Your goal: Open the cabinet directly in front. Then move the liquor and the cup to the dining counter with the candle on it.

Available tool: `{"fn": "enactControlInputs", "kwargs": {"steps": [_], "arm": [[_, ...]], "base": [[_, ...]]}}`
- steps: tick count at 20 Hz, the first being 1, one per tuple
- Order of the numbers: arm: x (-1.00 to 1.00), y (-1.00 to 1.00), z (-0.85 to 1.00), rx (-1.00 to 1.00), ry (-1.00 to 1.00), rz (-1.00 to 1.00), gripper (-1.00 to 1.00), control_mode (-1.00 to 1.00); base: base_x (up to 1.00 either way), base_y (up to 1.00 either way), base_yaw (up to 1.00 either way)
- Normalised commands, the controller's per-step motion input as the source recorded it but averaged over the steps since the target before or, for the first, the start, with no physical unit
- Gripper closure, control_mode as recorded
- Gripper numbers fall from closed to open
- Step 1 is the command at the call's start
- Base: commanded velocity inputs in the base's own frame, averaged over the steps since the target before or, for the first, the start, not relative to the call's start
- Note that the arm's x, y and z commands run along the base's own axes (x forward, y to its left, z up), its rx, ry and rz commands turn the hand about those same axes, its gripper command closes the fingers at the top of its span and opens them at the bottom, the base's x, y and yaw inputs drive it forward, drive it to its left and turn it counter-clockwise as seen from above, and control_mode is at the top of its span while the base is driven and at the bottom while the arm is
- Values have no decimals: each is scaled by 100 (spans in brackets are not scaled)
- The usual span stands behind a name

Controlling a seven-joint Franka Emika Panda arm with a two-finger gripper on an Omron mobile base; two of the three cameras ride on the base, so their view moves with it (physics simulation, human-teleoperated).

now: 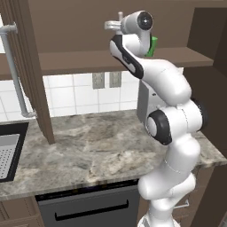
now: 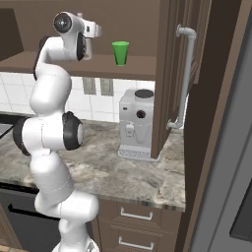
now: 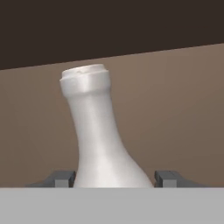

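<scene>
I read the first step as done: both raised-panel doors of the dark brown wooden wall cabinet (image 2: 170, 74) stand swung wide, one with its long silver bar handle at 3 o'clock in the right base view, the other at 9 o'clock in the left base view.

My two-finger gripper (image 3: 115, 177) is up at the cabinet shelf. In the hand view the pale grey narrow neck and cap of the small liquor bottle (image 3: 94, 127) rise between the two dark finger tips (image 3: 59, 178), which stand just beside its shoulder on either side. I cannot tell whether they press on it or merely bracket it, so I will not call it grasped.

The small bright green tapered plastic cup (image 2: 120, 52) stands upright on the shelf, at about 3 o'clock from the hand in the right base view, apart from it and untouched.

So I judge the job roughly a third along: cabinet open, bottle being taken, nothing carried yet. Both items have yet to reach the dining counter with the candle.
</scene>
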Motion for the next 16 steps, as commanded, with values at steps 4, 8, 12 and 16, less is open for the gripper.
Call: {"fn": "enactControlInputs", "kwargs": {"steps": [4, 8, 12, 16], "arm": [[-100, -22, 0, 0, 0, 0, 100, -100], [-100, -27, 0, 0, 0, 0, 100, -100], [-100, -28, -7, 0, 0, 0, 100, -100], [-100, -20, -33, 0, 2, 0, 100, -100]], "base": [[0, 0, 0], [0, 0, 0], [0, 0, 0], [0, 0, 0]]}}
